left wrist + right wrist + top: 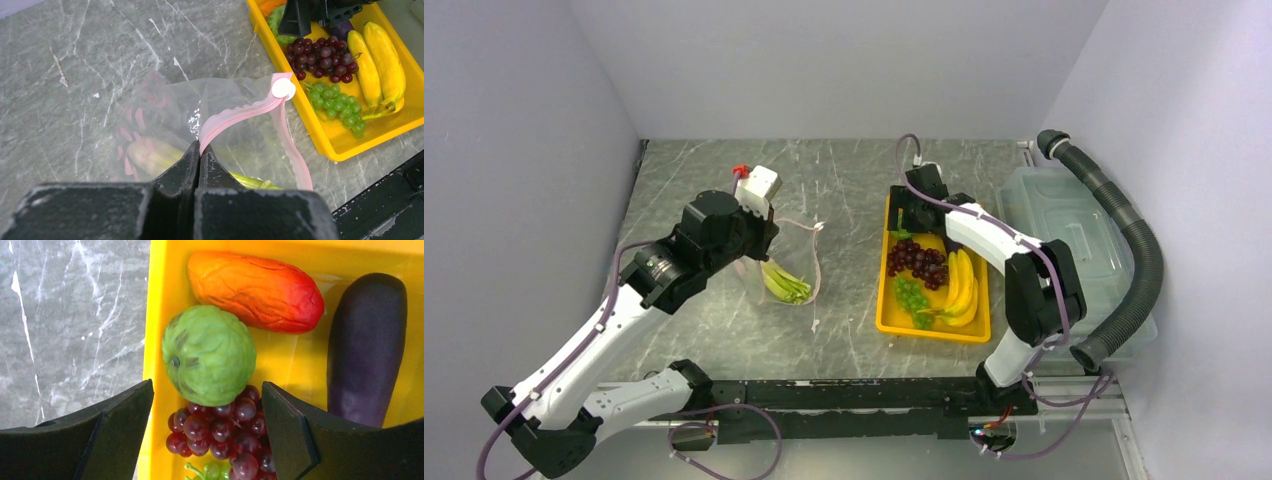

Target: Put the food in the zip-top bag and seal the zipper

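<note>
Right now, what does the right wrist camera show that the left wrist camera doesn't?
Right wrist only: the green round piece, orange-red piece and dark purple piece in full, framed by the open right gripper. Left wrist only: the shut left gripper pinching the zipper, the zip-top bag holding celery, bananas. Both: purple grapes, yellow tray.

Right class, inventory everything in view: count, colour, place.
table: one, grey, underneath
zip-top bag: one, clear, left of tray
zipper: one, pink, bag's mouth
celery: one, pale green, inside bag
tray: one, yellow, centre-right
purple grapes: one bunch, tray middle
green grapes: one bunch, tray's near part
bananas: one bunch, yellow, tray's right side
round fruit: one, green, tray's far end
oblong piece: one, orange-red, tray's far end
aubergine: one, purple, tray's far end
lidded bin: one, translucent, far right
hose: one, black, over bin
left jaws: black, shut on zipper
right jaws: black, open above round fruit
</note>
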Robot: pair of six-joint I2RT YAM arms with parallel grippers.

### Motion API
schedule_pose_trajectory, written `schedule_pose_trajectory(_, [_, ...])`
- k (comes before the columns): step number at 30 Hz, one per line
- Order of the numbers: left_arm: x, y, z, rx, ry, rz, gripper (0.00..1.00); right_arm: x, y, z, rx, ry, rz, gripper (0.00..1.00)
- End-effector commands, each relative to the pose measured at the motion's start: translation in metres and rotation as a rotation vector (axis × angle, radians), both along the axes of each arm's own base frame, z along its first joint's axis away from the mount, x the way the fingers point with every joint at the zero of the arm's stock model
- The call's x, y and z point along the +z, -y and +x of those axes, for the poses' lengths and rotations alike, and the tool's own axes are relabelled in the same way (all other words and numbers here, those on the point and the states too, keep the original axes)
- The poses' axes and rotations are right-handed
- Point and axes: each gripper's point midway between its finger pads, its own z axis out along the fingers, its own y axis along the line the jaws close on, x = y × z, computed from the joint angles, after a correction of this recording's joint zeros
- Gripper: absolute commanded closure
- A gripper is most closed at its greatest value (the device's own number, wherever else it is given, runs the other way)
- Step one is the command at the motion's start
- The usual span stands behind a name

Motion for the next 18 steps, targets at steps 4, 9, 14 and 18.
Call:
schedule_pose_trajectory(4, [0.011, -0.002, 0.007, 0.021, 0.054, -0.008, 1.00, 0.013, -0.001, 0.036, -0.066, 0.082, 0.040, 0.19])
schedule_pose_trajectory(9, [0.010, -0.002, 0.008, 0.020, 0.053, -0.005, 1.00, -0.002, 0.003, 0.040, -0.079, 0.056, 0.031, 0.26])
schedule_pose_trajectory(14, [0.009, -0.002, 0.008, 0.020, 0.052, -0.002, 1.00, -0.012, 0.007, 0.039, -0.080, 0.038, 0.014, 0.35])
schedule_pose_trajectory(18, [0.008, -0.002, 0.009, 0.022, 0.050, 0.001, 1.00, -0.013, 0.011, 0.035, -0.077, 0.036, 0.009, 0.56])
